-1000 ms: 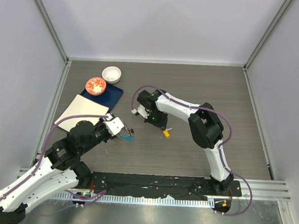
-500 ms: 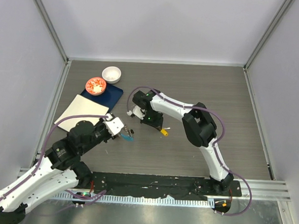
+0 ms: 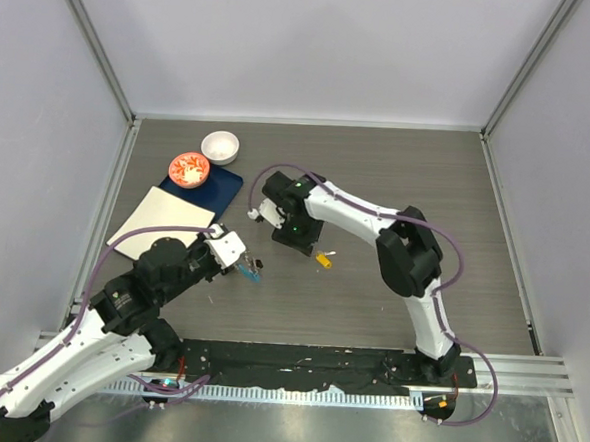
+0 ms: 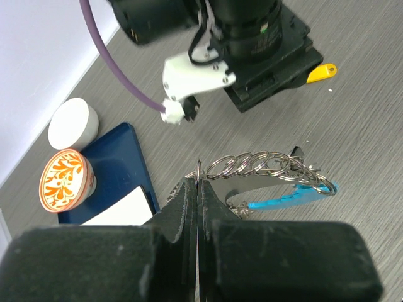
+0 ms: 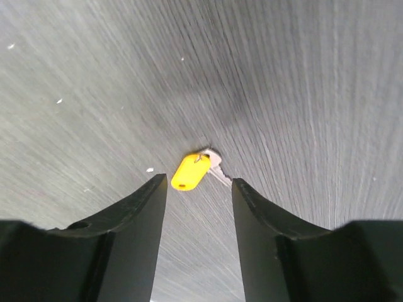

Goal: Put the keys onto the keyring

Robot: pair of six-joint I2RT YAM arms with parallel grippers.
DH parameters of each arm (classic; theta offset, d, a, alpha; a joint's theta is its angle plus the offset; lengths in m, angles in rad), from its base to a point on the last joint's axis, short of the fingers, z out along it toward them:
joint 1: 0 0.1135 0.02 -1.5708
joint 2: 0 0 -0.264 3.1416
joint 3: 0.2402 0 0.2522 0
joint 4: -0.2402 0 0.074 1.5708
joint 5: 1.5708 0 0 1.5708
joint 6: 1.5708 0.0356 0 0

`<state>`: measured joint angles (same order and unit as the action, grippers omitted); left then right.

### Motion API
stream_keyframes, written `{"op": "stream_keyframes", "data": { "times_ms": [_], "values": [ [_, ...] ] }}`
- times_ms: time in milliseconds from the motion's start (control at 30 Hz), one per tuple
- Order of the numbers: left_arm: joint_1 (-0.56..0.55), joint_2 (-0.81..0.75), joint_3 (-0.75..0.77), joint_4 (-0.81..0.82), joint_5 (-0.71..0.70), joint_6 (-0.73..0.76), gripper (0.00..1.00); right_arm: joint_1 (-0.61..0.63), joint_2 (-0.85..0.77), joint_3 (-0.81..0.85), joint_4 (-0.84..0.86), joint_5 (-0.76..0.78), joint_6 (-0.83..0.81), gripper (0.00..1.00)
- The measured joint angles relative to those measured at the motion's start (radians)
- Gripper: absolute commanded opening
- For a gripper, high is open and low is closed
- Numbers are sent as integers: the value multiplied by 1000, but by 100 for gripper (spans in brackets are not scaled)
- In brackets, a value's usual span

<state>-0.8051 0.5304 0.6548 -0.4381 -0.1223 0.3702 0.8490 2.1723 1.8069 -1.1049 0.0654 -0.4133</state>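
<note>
Your left jaws are clamped on the keyring point(image 4: 264, 167); your right jaws stand apart above the yellow-tagged key point(image 5: 191, 172), flat on the tabletop point(image 5: 302, 75) right of the keyring. Close off-centre and the key may skid away.

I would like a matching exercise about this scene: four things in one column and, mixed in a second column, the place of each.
Things:
1. keyring
2. yellow-tagged key
3. white bowl
4. patterned dish

Places:
a. flat on the table, between the tips of the open right pincer
b. at a corner of the blue tray
c. pinched in the shut left pincer
d. on the table just beyond the tray

Pairs: 1-c; 2-a; 3-d; 4-b
</note>
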Motion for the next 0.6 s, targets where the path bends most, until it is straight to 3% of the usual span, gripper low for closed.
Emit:
{"op": "stream_keyframes", "data": {
  "times_ms": [233, 300, 433, 600],
  "values": [
    [0, 5, -8, 2, 0, 0, 0, 0, -399, -348, 247, -7, 49, 54],
    [0, 6, -8, 5, 0, 0, 0, 0, -602, -573, 422, -16, 86, 53],
    [0, 10, -9, 14, 0, 0, 0, 5, -827, -927, 808, -16, 143, 52],
    [0, 18, -9, 24, 3, -2, 0, 13, -933, -1283, 1229, 8, 184, 49]
  ]
}}
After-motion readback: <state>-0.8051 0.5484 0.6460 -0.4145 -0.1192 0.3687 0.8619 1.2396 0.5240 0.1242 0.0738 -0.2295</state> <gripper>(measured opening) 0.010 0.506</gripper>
